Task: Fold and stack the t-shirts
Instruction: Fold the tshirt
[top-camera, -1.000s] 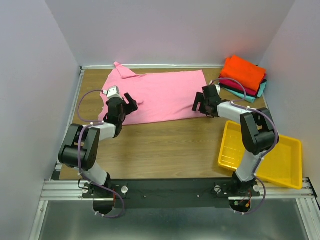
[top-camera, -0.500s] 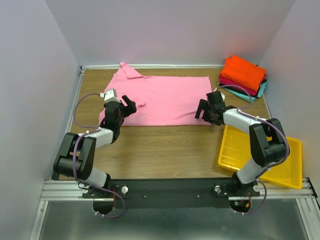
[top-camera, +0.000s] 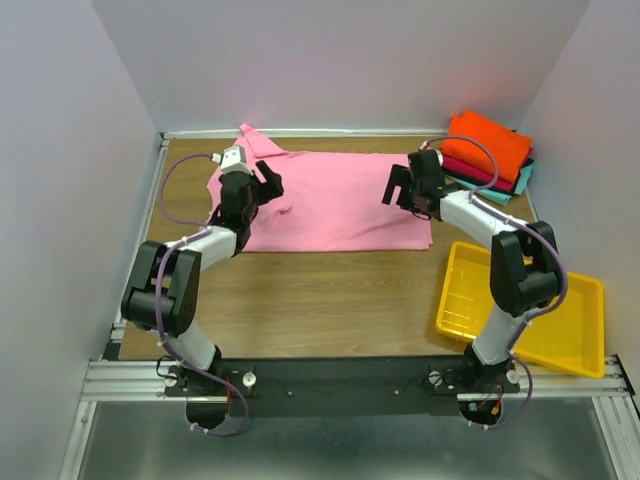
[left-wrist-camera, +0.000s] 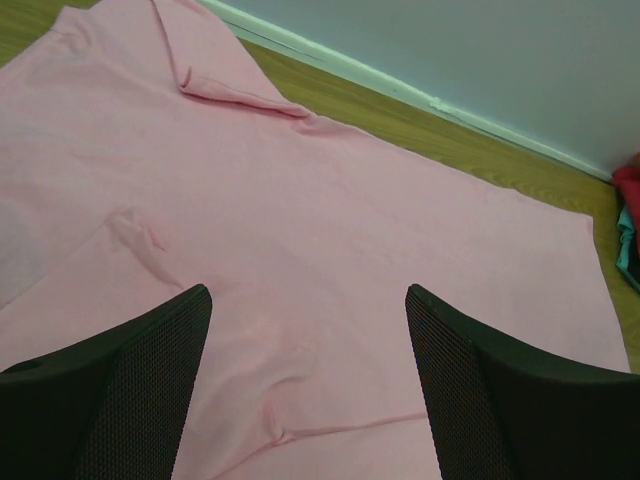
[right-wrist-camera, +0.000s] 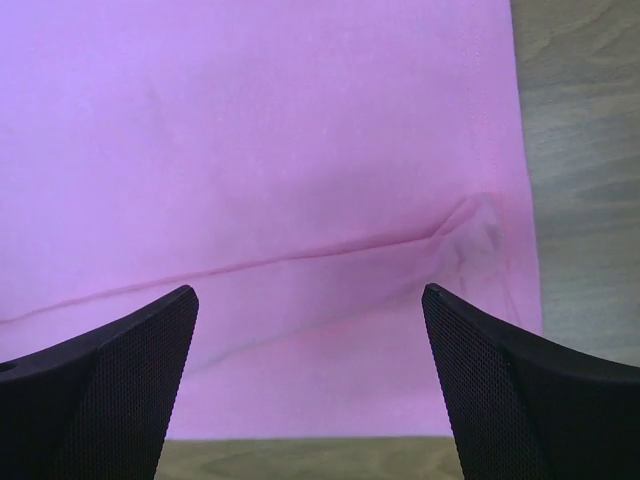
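Note:
A light pink t-shirt (top-camera: 335, 200) lies spread flat at the back of the table, with a sleeve (top-camera: 255, 140) sticking out at the far left. My left gripper (top-camera: 268, 184) hovers open and empty over the shirt's left part, and its wrist view (left-wrist-camera: 308, 292) shows pink cloth with small wrinkles between the fingers. My right gripper (top-camera: 396, 190) hovers open and empty over the shirt's right part near its edge (right-wrist-camera: 308, 292). A folded stack sits at the back right: an orange shirt (top-camera: 487, 143) on top, a crimson one (top-camera: 482, 173) and a teal one (top-camera: 522, 178) beneath.
A yellow plastic tray (top-camera: 575, 335) stands at the front right, by the right arm's base. Grey walls close in the table at the back and on both sides. Bare wood (top-camera: 330, 300) lies between the shirt and the arm bases.
Both grippers have moved from the shirt's near edge toward the back, and stand over the cloth. The pink shirt has shifted slightly to the right.

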